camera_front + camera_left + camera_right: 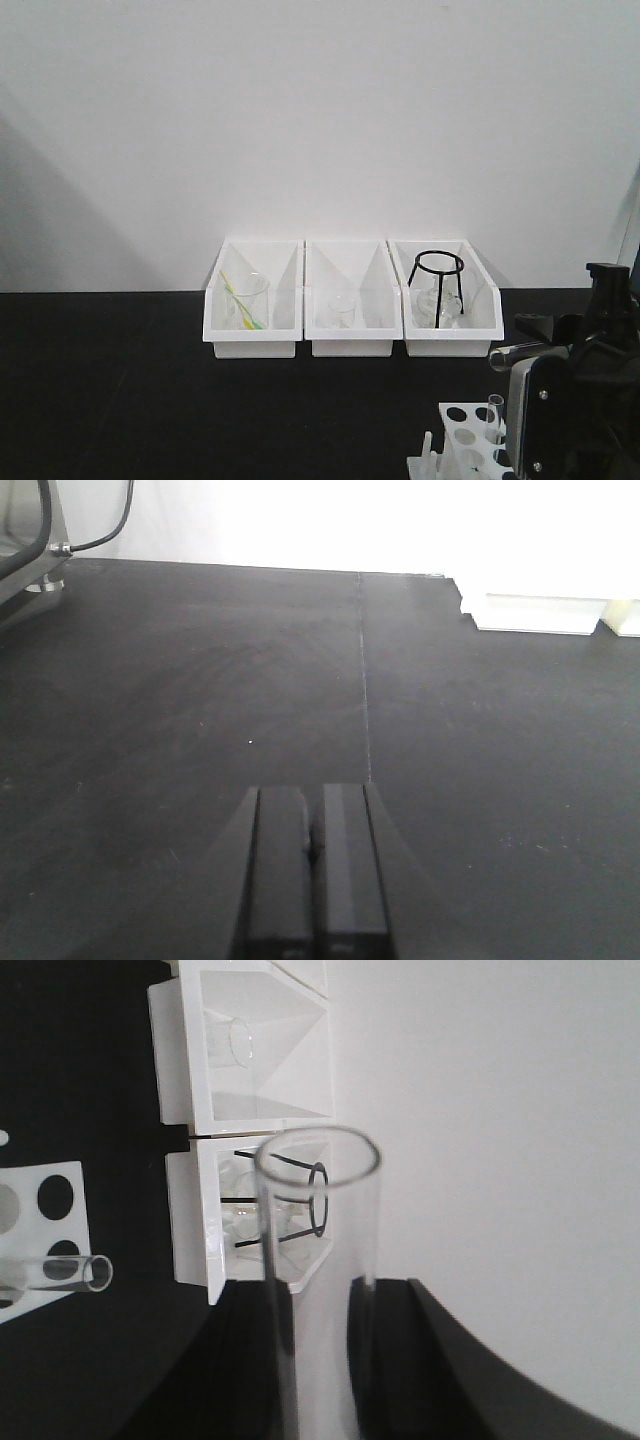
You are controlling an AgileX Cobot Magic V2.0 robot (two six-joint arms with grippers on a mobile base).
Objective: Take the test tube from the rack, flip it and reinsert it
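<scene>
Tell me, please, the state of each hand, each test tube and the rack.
right hand: shut on the test tube.
left hand: shut, empty.
test tube: out of the rack, open rim pointing away from the right hand.
second test tube: standing in a rack hole, open rim up.
rack: holds one tube; its other visible holes are empty.

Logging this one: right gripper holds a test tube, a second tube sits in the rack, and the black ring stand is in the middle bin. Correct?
Not quite. The front view shows the black ring stand in the right-hand bin, not the middle one. The rest holds: the right gripper holds a test tube and a second tube sits in the rack.
</scene>
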